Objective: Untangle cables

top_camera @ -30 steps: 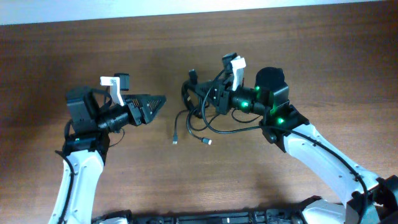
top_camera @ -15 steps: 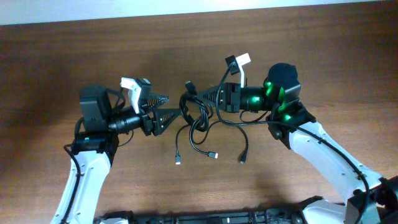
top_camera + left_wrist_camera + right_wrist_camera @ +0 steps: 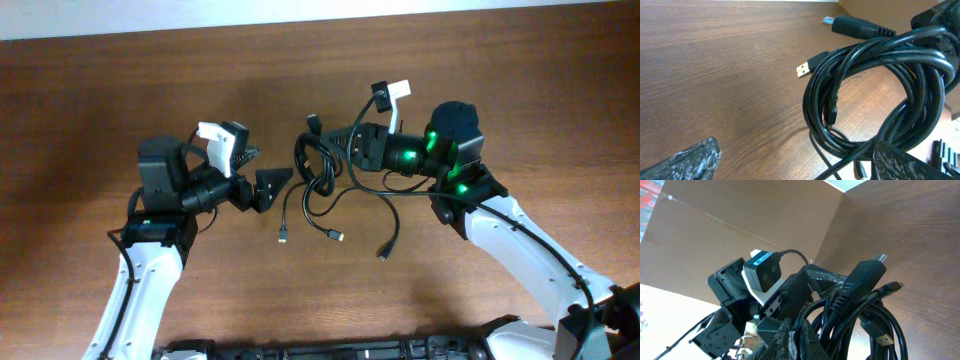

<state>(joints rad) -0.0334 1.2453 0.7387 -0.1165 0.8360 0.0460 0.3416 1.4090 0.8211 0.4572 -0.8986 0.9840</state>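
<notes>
The cables (image 3: 318, 190) are a tangled black coil held above the wooden table, with three plug ends hanging toward the front. My right gripper (image 3: 328, 152) is shut on the top of the coil; in the right wrist view its fingers (image 3: 800, 345) pinch strands of the bundle (image 3: 865, 315). My left gripper (image 3: 272, 168) is open just left of the coil. In the left wrist view the coil (image 3: 875, 95) fills the right side, and strands run beside the right finger of the open jaws (image 3: 800, 167). A USB plug (image 3: 804, 70) sticks out of the coil.
The brown wooden table (image 3: 120, 80) has a pale wall strip along its far edge. Loose plug ends lie at the front middle (image 3: 283, 237) (image 3: 337, 236) (image 3: 382, 254). The left arm's wrist camera (image 3: 760, 272) shows close in the right wrist view.
My left gripper has moved right, up to the coil, and is still open. My right gripper has stayed nearly in place with the bundle, and a third cable end has dropped out at the front right.
</notes>
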